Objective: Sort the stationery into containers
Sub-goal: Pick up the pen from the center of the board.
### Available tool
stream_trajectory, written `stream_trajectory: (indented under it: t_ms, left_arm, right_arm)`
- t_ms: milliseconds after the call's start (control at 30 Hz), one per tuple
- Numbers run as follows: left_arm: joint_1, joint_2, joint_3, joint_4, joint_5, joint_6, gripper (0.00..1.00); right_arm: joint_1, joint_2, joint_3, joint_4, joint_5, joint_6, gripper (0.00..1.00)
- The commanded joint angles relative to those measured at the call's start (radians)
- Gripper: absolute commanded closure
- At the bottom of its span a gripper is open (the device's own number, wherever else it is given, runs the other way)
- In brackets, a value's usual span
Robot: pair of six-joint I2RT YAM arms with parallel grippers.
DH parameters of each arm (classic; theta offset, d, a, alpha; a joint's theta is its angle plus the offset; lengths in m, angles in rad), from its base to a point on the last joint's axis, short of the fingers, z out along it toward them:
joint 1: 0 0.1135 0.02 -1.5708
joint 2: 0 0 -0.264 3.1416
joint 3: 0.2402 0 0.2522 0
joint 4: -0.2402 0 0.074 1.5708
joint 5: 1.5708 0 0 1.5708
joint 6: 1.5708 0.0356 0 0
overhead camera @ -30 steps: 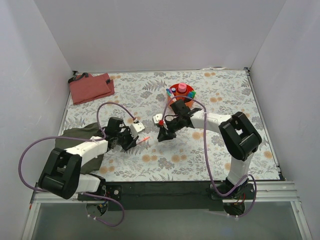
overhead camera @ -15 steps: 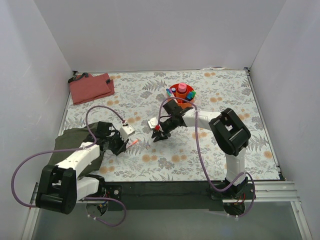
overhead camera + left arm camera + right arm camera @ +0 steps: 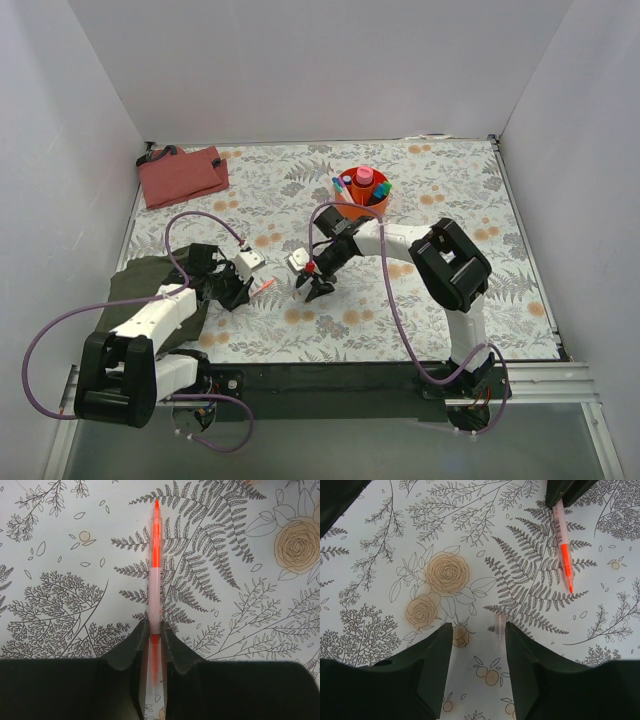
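Nearest us, the left arm [image 3: 155,310] lies across a crumpled olive cloth [image 3: 140,275] at the near left of the flowered tabletop [image 3: 440,310]. The left fingers [image 3: 142,640] pinch a thin orange-red pen [image 3: 155,565] by its clear end. The barrel runs straight out ahead of them, low over the print. We cannot tell whether the tip touches the tabletop.

Just to the right, the right fingers [image 3: 445,640] are spread wide and hold nothing, pointing down at the tabletop. A small pale see-through piece [image 3: 499,625] lies on the print between them, too faint for us to name. The pen's orange tip points their way, near but apart.

Farther back, the orange cup [image 3: 363,200] stands near the middle of the tabletop with several coloured caps and a pink tube sticking up out of it. The right arm [image 3: 400,240] stretches just in front of it, between the cup and the pen.

In the far left corner lies a folded red cloth [image 3: 182,175], well apart from everything else.
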Motion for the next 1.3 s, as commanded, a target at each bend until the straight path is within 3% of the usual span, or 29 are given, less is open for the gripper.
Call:
stream_trajectory:
  t_ms: [0, 167, 367, 1067, 1267]
  left_arm:
    - [0.018, 0.03, -0.045, -0.114, -0.098, 0.033, 1.0]
    - [0.019, 0.022, -0.048, -0.117, -0.089, 0.026, 1.0]
    - [0.019, 0.017, -0.046, -0.119, -0.083, 0.013, 1.0]
    - [0.032, -0.007, -0.056, -0.117, -0.058, 0.107, 1.0]
    - [0.033, -0.019, -0.051, -0.119, -0.032, 0.125, 1.0]
  right_arm:
    - [0.011, 0.035, 0.058, -0.032, -0.025, -0.006, 0.43]
    - [0.012, 0.087, 0.099, -0.031, -0.021, 0.023, 0.42]
    - [0.011, 0.138, 0.163, -0.029, -0.021, 0.103, 0.48]
    - [0.002, 0.164, 0.144, -0.017, 0.108, 0.2, 0.63]
    - [0.002, 0.184, 0.141, -0.017, 0.168, 0.224, 0.83]
